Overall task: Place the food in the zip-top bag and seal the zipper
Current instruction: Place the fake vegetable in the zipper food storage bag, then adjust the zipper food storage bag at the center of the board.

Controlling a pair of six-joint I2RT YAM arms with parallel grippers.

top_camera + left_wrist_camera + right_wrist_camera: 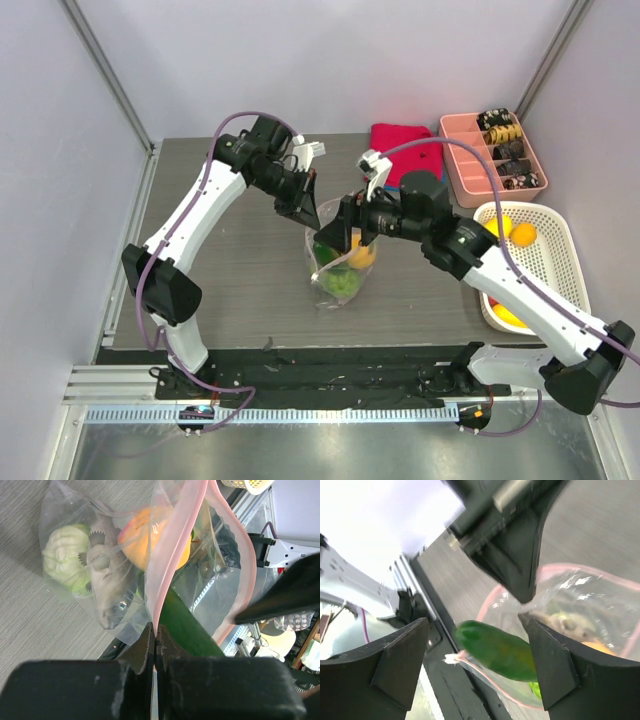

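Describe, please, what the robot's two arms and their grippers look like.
Both the left arm and the right arm have white tapered links joined by chunky black joints. A purple cable runs along each. The left gripper and right gripper are black with flat, wedge-shaped fingers, and a small white housing sits at each wrist.

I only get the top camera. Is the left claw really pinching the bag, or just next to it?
Observer: Pinching. The left wrist view shows the left gripper shut on the pink zipper strip of the zip-top bag.
Operator: Is the right claw holding something?
Observer: No. In the right wrist view the right gripper is open, and a blurry green toy sits loose between its fingers at the bag's mouth.
Operator: What's inside the bag?
Observer: Through the plastic, the left wrist view shows a pale green round toy and an orange toy.
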